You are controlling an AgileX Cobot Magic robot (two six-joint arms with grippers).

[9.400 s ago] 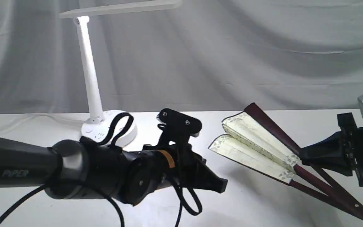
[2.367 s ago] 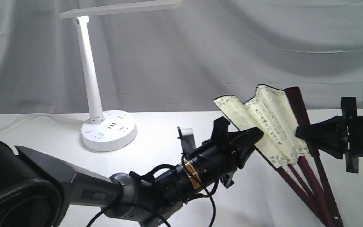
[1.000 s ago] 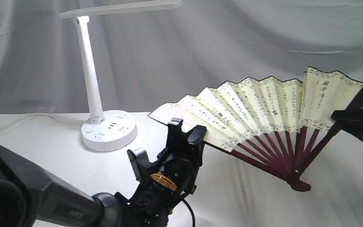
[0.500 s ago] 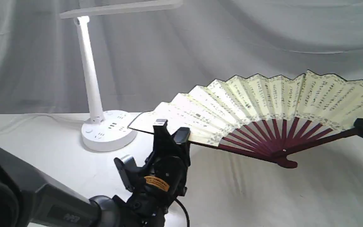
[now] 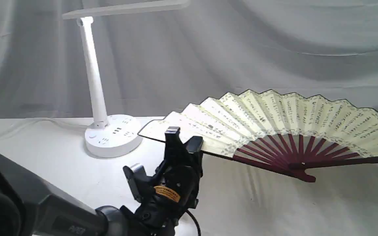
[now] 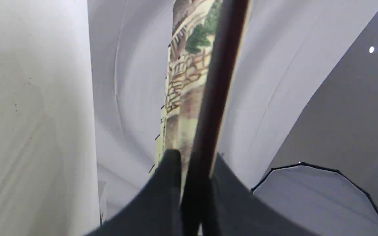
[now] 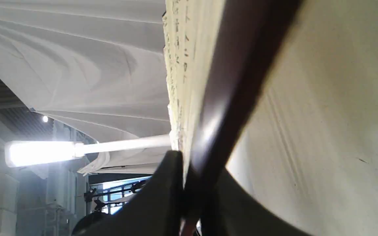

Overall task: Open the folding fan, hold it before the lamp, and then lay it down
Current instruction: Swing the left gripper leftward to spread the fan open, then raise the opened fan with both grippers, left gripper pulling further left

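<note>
Spread folding fan (image 5: 274, 114) near lamp (image 5: 94, 82), left hand (image 5: 184, 139) clamped on one end; right hand (image 7: 195, 164) gripping the other

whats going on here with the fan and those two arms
Two robot arms hold the folding fan spread wide open between them over the white table. The left end effector is shut on one dark outer guard and the right end effector on the other. The lit lamp stands at the back left. The fan is off to its right, not yet in front of it.
</note>
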